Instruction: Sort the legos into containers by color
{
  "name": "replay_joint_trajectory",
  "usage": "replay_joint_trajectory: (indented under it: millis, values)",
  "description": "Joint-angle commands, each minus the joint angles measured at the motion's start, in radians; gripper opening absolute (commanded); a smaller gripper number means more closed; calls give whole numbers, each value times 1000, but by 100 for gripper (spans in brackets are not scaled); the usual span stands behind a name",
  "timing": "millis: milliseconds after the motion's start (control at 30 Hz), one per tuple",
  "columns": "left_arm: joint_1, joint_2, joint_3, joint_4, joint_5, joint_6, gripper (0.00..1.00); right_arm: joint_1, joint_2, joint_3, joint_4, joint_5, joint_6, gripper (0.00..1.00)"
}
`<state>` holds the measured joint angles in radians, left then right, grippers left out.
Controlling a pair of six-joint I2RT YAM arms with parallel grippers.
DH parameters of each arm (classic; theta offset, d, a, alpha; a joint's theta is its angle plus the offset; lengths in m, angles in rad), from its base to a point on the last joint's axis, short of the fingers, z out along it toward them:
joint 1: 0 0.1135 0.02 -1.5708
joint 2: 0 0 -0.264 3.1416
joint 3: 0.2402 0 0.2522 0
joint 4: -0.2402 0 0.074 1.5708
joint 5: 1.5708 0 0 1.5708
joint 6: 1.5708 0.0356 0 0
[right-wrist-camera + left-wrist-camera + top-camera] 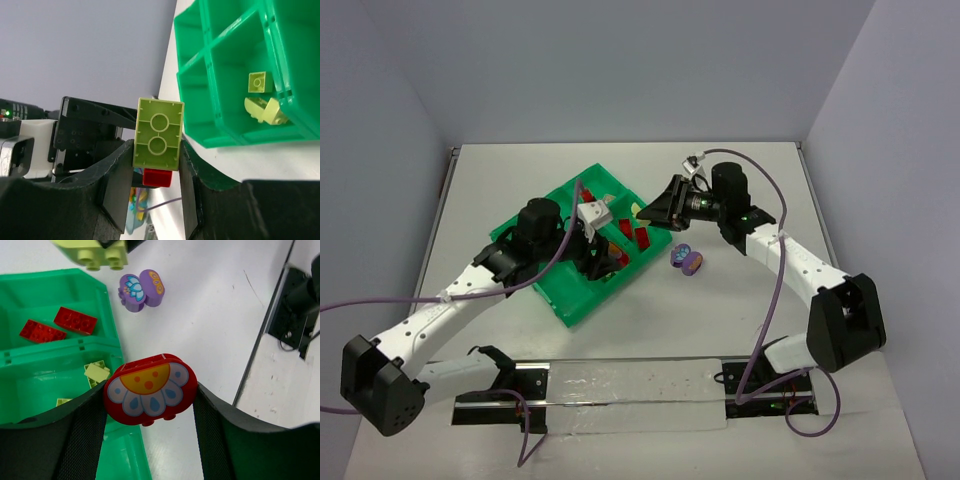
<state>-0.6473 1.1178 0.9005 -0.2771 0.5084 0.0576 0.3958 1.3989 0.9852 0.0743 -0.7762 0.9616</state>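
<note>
Two arms work over a plain white table set in a corner of pale grey-blue walls.

One red lego sits in the left gripper, whose black fingers are closed against its two sides with only its width between them. It is rounded, and its printed face shows an orange half-disc with red dots over pale blue drop-shaped petals. Seen from the left wrist, it hangs where the rim of the green tray meets bare table.

Ahead and to the left of those fingers, one compartment holds two red bricks lying flat and close together. The compartment nearer the fingers, just across a low divider, holds yellow-green pieces. At least two show there, and the gripper hides the rest.

Straight ahead of the left gripper, off the tray on the table, two purple legos lie touching. One is printed with a blue flower, the other with an orange motif.

One yellow-green brick is pinched in the right gripper, fingers pressed on its long sides and its hollow underside with two round tubes facing the wrist camera. To the right of that gripper lies the tray. One compartment there holds a small single-tube yellow-green piece and one or two paler ones that overlap, so their number is unclear.
</note>
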Motion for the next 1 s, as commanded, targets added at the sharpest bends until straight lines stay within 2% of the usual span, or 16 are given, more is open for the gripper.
replay_joint_trajectory:
  millis: [0, 100, 233, 333, 600, 667, 733, 867, 967]
  values:
    - [-5, -97, 24, -42, -145, -119, 0, 16, -26, 73, -147, 195, -162, 0]
    - [10, -155, 65, -103, -276, -208, 0, 51, 5, 126, -274, 302, -257, 0]
    - [41, -227, 135, -156, -362, -316, 0, 127, 71, 189, -317, 353, -306, 0]
    - [57, -280, 166, -177, -500, -413, 0, 176, 146, 245, -341, 383, -329, 1]
    - [74, -205, 312, -308, -713, -561, 0, 302, 335, 394, -418, 479, -386, 10]
    - [74, -179, 344, -335, -741, -587, 0, 312, 366, 424, -428, 482, -388, 29]
    - [76, -161, 358, -345, -761, -603, 0, 317, 387, 441, -439, 481, -400, 59]
    - [75, -152, 375, -347, -772, -611, 0, 317, 395, 467, -456, 470, -413, 79]
    - [75, -145, 381, -344, -779, -615, 0, 317, 386, 485, -472, 475, -421, 82]
